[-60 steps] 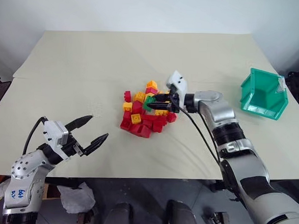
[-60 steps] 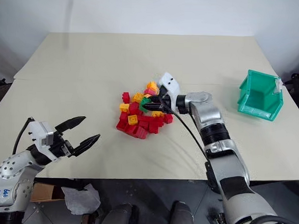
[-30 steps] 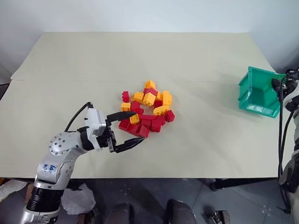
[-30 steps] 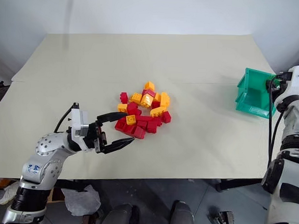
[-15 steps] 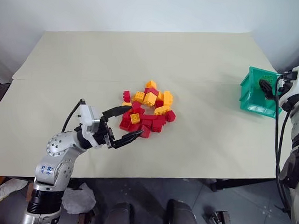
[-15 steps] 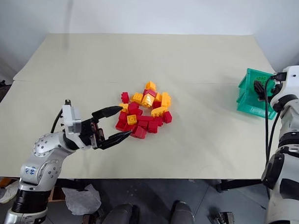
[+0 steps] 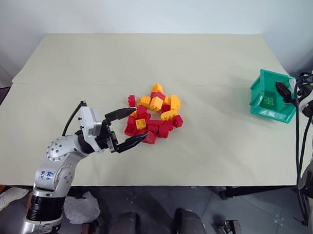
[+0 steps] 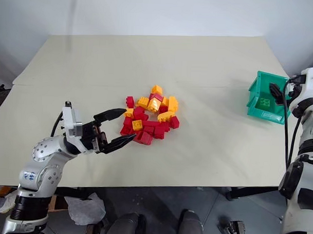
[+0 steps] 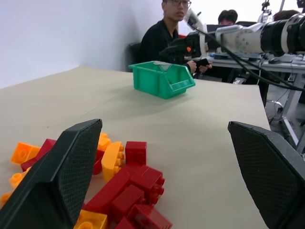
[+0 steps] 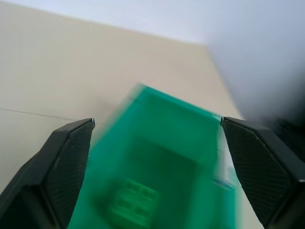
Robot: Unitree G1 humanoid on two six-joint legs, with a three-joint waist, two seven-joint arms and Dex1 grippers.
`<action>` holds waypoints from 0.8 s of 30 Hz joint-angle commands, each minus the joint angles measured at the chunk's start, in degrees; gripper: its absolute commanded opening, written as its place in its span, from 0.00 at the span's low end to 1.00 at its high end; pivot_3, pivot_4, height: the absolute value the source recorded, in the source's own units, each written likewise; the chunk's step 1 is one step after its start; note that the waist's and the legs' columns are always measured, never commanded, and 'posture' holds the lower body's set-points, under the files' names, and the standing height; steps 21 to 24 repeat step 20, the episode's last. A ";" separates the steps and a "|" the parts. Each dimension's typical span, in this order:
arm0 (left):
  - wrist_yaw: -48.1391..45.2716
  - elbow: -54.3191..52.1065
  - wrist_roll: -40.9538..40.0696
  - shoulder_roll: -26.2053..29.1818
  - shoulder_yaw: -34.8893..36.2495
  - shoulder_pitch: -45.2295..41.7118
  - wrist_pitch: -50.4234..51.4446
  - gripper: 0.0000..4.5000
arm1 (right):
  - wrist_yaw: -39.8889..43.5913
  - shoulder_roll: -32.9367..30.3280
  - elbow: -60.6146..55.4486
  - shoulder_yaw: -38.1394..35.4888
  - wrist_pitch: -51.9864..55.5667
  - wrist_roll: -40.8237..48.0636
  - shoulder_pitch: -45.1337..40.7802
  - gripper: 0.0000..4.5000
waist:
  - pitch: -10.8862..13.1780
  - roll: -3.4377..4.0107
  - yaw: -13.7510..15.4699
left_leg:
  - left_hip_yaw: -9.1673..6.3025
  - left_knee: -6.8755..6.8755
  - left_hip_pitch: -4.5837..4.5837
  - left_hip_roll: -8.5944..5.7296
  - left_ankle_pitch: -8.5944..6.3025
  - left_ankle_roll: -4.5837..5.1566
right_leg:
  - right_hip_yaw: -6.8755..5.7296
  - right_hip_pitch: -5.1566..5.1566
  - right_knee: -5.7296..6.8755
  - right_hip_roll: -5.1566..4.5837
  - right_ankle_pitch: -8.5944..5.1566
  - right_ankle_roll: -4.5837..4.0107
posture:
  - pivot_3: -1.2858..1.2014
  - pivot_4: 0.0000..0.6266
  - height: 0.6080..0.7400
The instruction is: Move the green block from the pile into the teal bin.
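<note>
The green block [image 7: 268, 101] lies inside the teal bin [image 7: 272, 116], which stands near the table's right edge. My right gripper [image 7: 284, 90] hovers just over the bin's right side, open, with nothing between its fingers; its wrist view looks down on the green block [image 10: 132, 208] in the bin [image 10: 167, 124]. The pile [image 7: 154, 117] of red and yellow-orange bricks sits mid-table. My left gripper [image 7: 138, 124] is open at the pile's left edge, its fingers [image 9: 71, 167] reaching toward the nearest red bricks and holding nothing.
The beige table [image 7: 148, 60] stretches wide behind and around the pile. A seated person [image 9: 167, 28] shows past the table's right end in the left wrist view. The bin stands close to the table's right edge.
My right gripper carried the green block from the pile to the bin and opened; the block now lies inside. My left arm swung in to the pile's left side and its jaws stayed open.
</note>
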 commanded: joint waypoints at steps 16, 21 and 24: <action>1.74 3.47 9.10 8.34 11.97 13.36 -9.35 1.00 | 28.75 5.97 -68.18 3.92 8.47 20.78 50.90 0.99 | 0.04 -0.01 3.01 | 0.22 0.57 0.07 0.08 -0.28 0.12 | 0.32 0.12 -0.02 0.11 0.04 -0.08 | 0.52 0.24 1.00; 3.35 3.68 10.71 7.63 11.16 12.25 -10.68 1.00 | 27.30 6.83 -64.56 3.17 5.02 19.73 50.98 0.99 | 0.04 -0.01 2.90 | 0.33 0.57 0.08 0.11 -0.28 0.11 | 0.43 0.03 0.05 0.13 0.04 -0.09 | 0.52 0.24 1.00; 3.35 3.68 10.71 7.63 11.16 12.25 -10.68 1.00 | 27.30 6.83 -64.56 3.17 5.02 19.73 50.98 0.99 | 0.04 -0.01 2.90 | 0.33 0.57 0.08 0.11 -0.28 0.11 | 0.43 0.03 0.05 0.13 0.04 -0.09 | 0.52 0.24 1.00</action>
